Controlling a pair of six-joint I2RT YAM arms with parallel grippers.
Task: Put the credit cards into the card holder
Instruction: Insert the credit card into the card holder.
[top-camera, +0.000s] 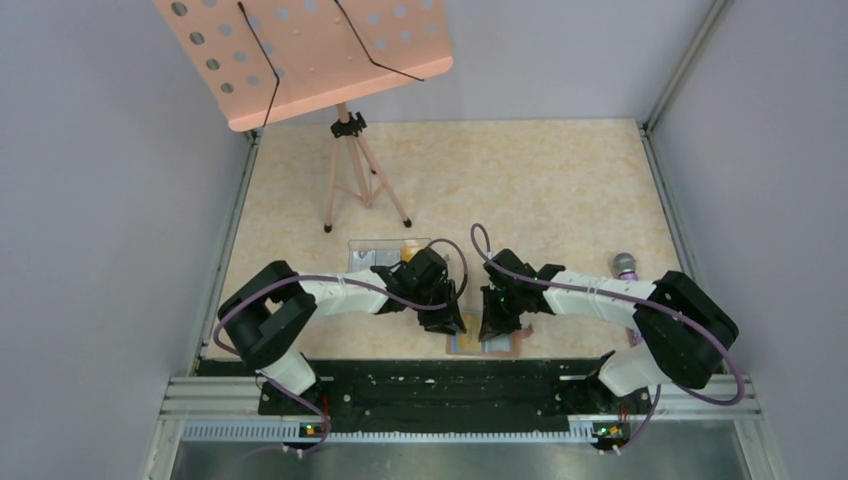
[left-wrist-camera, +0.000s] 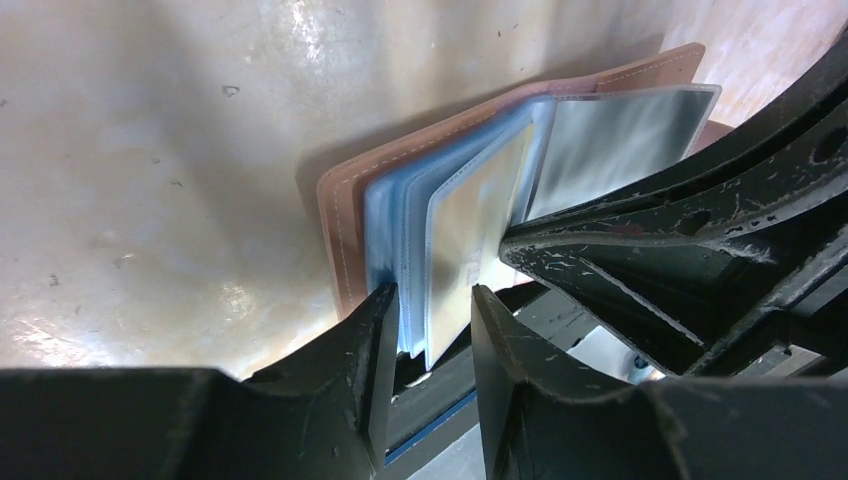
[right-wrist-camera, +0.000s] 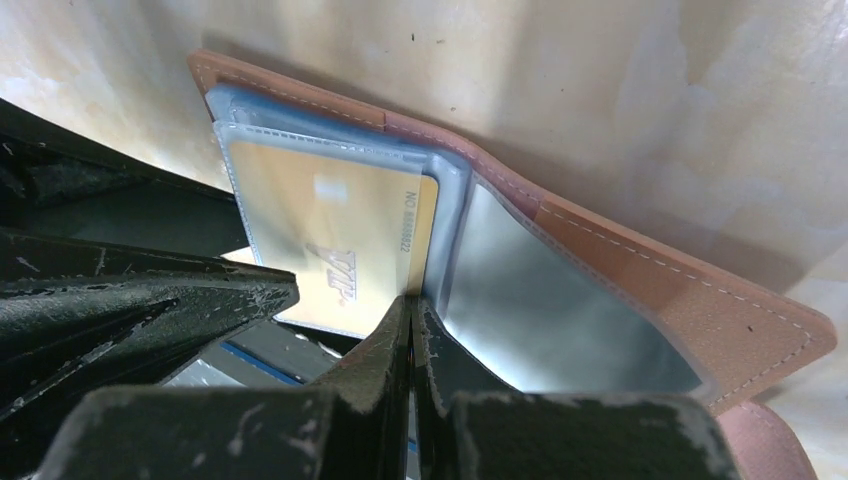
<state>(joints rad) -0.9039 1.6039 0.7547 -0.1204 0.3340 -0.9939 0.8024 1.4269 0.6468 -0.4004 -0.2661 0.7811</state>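
Observation:
The card holder (top-camera: 485, 343) lies open near the table's front edge, brown cover (left-wrist-camera: 345, 210) down and bluish clear sleeves fanned up. One of the credit cards, yellow (right-wrist-camera: 330, 250), sits inside a sleeve; no other card shows. My left gripper (left-wrist-camera: 430, 320) is open and straddles the near edges of the sleeves, which lean on its left finger (left-wrist-camera: 380, 340) with a gap to the other. My right gripper (right-wrist-camera: 412, 305) is shut, its tips against the yellow card's near corner at the sleeve edge. Whether they pinch anything is hidden. Both grippers (top-camera: 447, 322) (top-camera: 495, 325) meet over the holder.
A clear plastic box (top-camera: 375, 252) stands just behind the left gripper. A grey and purple object (top-camera: 625, 265) lies by the right arm. A pink music stand (top-camera: 310, 60) on a tripod (top-camera: 350, 175) stands at the back left. The black base rail (top-camera: 430, 385) borders the front.

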